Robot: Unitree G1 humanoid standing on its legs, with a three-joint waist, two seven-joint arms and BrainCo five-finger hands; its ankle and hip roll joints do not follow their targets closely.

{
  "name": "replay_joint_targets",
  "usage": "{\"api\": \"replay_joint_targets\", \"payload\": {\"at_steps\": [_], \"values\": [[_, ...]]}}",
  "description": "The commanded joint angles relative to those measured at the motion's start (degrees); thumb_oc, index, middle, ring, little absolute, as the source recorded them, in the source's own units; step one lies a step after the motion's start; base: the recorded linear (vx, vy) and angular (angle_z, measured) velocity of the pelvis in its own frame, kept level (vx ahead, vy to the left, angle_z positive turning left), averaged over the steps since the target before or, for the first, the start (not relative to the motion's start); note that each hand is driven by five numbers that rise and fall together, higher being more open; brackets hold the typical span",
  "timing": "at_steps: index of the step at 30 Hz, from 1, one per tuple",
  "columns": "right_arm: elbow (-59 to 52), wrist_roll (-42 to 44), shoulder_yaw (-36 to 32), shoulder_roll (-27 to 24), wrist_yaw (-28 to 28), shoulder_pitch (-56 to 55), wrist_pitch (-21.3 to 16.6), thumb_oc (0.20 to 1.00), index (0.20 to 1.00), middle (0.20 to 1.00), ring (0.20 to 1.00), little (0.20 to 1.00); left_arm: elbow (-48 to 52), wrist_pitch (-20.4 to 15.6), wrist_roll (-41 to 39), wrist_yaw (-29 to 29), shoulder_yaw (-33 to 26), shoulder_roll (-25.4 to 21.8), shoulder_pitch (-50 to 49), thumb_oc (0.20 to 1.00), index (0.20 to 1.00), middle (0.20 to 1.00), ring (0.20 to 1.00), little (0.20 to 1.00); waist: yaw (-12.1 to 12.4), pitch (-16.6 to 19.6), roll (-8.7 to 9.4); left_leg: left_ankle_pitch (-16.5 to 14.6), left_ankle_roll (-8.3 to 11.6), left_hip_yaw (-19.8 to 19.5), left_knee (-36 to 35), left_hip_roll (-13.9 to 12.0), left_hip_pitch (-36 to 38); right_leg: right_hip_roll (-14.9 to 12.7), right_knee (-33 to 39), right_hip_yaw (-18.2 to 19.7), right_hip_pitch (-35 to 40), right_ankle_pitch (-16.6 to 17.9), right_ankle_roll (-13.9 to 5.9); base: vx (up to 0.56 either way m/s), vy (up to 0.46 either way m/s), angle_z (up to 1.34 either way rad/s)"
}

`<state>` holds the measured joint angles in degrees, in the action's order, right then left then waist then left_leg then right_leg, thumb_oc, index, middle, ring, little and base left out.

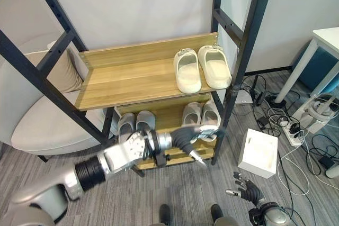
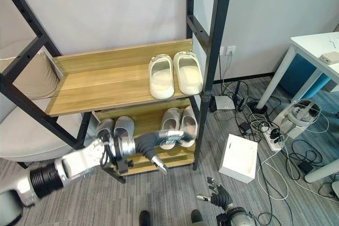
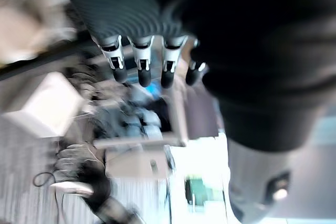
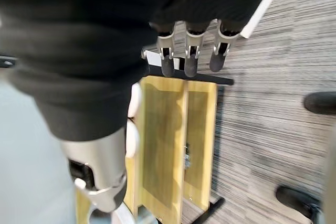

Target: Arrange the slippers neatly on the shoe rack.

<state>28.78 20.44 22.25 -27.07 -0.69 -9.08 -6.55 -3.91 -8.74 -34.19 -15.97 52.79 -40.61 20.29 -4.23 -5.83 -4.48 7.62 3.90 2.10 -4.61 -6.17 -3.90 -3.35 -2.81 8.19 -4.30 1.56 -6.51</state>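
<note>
Clearly, seen from the left eye view, the shoe rack (image 1: pixel 137 72) already carried most of its load: a cream pair of slippers (image 1: pixel 202 68) sat side by side at the right end of the top shelf, toes to the wall, and a grey pair (image 1: pixel 135 124) lay on the lower shelf. The left hand (image 1: pixel 197 134) swept quickly across the front of that lower shelf past a pale pair (image 1: pixel 202 115) at its right end, fingers stretched out straight and touching neither slipper.

From the right eye view, the right hand (image 2: pixel 218 195) hung low over the grey carpet, well clear of the rack, its fingers loosely spread and holding nothing.

By the left wrist view, the fingers (image 3: pixel 140 66) stood in a straight row, nothing gripped.

By the right wrist view, the fingers (image 4: pixel 190 56) pointed straight, empty, above the rack's wooden boards.
</note>
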Motion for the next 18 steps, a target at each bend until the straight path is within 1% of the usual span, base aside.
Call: {"api": "replay_joint_targets", "payload": {"at_steps": [1, 2, 3, 4, 5, 6, 8, 10, 11, 14, 15, 18], "values": [[-4.45, 1.27, 0.36, -0.06, -0.68, 0.38, -2.79, 1.0, 1.0, 1.0, 1.0, 1.0, -2.98, -1.56, 5.17, 1.44, -6.8, 1.22, -5.52, 1.0, 1.0, 1.0, 1.0, 1.0, 1.47, 0.7, 4.58, -3.9, 0.54, -0.7, 0.82, 1.22, 0.53, -1.48, 2.1, -2.6, 2.32, -1.69, -1.76, 0.02, 0.019, 0.07], [-4.49, 0.74, -0.69, -0.13, -1.13, 0.16, -2.56, 1.0, 1.0, 1.0, 1.0, 1.0, -7.59, -0.95, 6.82, 3.38, -11.47, 3.58, -11.84, 1.0, 1.0, 1.0, 1.0, 1.0, 1.98, 1.02, 4.9, -4.05, 0.42, -0.8, 0.84, 1.27, 0.76, -1.54, 2.15, -2.72, 2.55, -1.7, -1.68, 0.02, 0.024, 0.07], [-4.43, 0.54, -1.13, -0.03, -1.44, -0.13, -2.42, 1.0, 1.0, 1.0, 1.0, 1.0, -9.48, -0.67, 7.27, 4.48, -13.85, 4.98, -14.25, 1.0, 1.0, 1.0, 1.0, 1.0, 2.2, 1.16, 4.98, -4.07, 0.37, -0.93, 0.86, 1.28, 0.82, -1.55, 2.12, -2.72, 2.61, -1.71, -1.61, 0.0, 0.0, 0.0], [-4.47, 0.54, -0.95, -0.18, -1.47, -0.15, -2.41, 1.0, 1.0, 1.0, 1.0, 1.0, -9.61, -0.78, 7.42, 4.47, -14.02, 5.19, -14.46, 1.0, 1.0, 1.0, 1.0, 1.0, 1.98, 1.25, 4.87, -4.1, 0.37, -0.96, 0.86, 1.29, 0.83, -1.56, 2.12, -2.76, 2.64, -1.74, -1.61, 0.0, 0.0, 0.0], [-4.17, 0.08, -1.45, -0.01, -1.98, -0.33, -2.17, 1.0, 1.0, 1.0, 1.0, 1.0, -12.13, -0.6, 8.09, 6.2, -17.26, 7.18, -17.29, 1.0, 1.0, 1.0, 1.0, 1.0, 2.29, 1.4, 5.0, -4.11, 0.3, -1.06, 0.91, 1.31, 0.9, -1.56, 2.12, -2.86, 2.78, -1.75, -1.55, 0.01, -0.001, 0.03], [-3.1, -0.54, -2.21, 0.26, -2.52, -0.37, -1.7, 1.0, 1.0, 1.0, 1.0, 1.0, -16.24, 0.29, 7.72, 8.17, -21.38, 10.91, -20.76, 1.0, 1.0, 1.0, 1.0, 1.0, 2.66, 1.64, 5.21, -4.1, 0.2, -1.33, 1.03, 1.34, 0.95, -1.56, 2.1, -2.93, 2.96, -1.74, -1.46, 0.01, -0.004, 0.05], [-1.67, -1.19, -3.28, 1.09, -3.29, -0.19, -1.02, 1.0, 1.0, 1.0, 1.0, 1.0, -21.53, 1.16, 8.1, 11.07, -25.7, 14.9, -22.56, 1.0, 1.0, 1.0, 1.0, 1.0, 3.06, 1.86, 5.4, -4.0, 0.09, -1.61, 1.13, 1.41, 0.91, -1.58, 2.14, -3.08, 3.06, -1.72, -1.34, 0.0, -0.003, 0.07], [-0.91, -1.63, -4.12, 1.59, -3.76, -0.08, -0.57, 1.0, 1.0, 1.0, 1.0, 1.0, -25.57, 1.35, 9.77, 12.63, -28.28, 17.6, -22.77, 1.0, 1.0, 1.0, 1.0, 1.0, 3.11, 2.09, 5.47, -3.94, 0.05, -1.78, 1.08, 1.48, 0.98, -1.6, 2.11, -3.22, 3.16, -1.73, -1.28, 0.0, 0.002, 0.03], [-0.9, -1.64, -4.11, 1.56, -3.77, -0.05, -0.57, 1.0, 1.0, 1.0, 1.0, 1.0, -25.69, 1.28, 9.83, 12.64, -28.3, 17.7, -22.71, 1.0, 1.0, 1.0, 1.0, 1.0, 3.07, 2.06, 5.43, -3.94, 0.05, -1.79, 1.08, 1.49, 0.99, -1.61, 2.11, -3.23, 3.17, -1.75, -1.28, 0.0, 0.0, 0.0], [-0.3, -1.86, -4.74, 2.27, -4.22, -0.14, -0.6, 1.0, 1.0, 1.0, 1.0, 1.0, -32.78, 0.75, 13.28, 15.93, -32.48, 20.76, -21.5, 1.0, 1.0, 1.0, 1.0, 1.0, 3.19, 2.46, 5.63, -3.86, 0.05, -1.97, 1.02, 1.56, 1.01, -1.63, 2.16, -3.37, 3.13, -1.67, -1.18, 0.0, 0.0, 0.03], [-0.28, -1.86, -4.73, 2.24, -4.22, -0.09, -0.61, 1.0, 1.0, 1.0, 1.0, 1.0, -32.91, 0.67, 13.33, 15.94, -32.5, 20.84, -21.41, 1.0, 1.0, 1.0, 1.0, 1.0, 3.16, 2.42, 5.6, -3.86, 0.05, -1.98, 1.02, 1.56, 1.01, -1.64, 2.16, -3.38, 3.14, -1.68, -1.18, 0.0, 0.0, 0.0], [0.24, -2.19, -5.25, 2.98, -4.56, -0.27, -0.59, 1.0, 1.0, 1.0, 1.0, 1.0, -37.61, 0.33, 14.68, 18.44, -35.75, 22.55, -20.6, 1.0, 1.0, 1.0, 1.0, 1.0, 3.25, 2.67, 5.74, -3.86, 0.02, -1.95, 1.0, 1.58, 1.09, -1.62, 2.25, -3.34, 3.14, -1.61, -1.12, 0.0, 0.0, 0.0]]}}
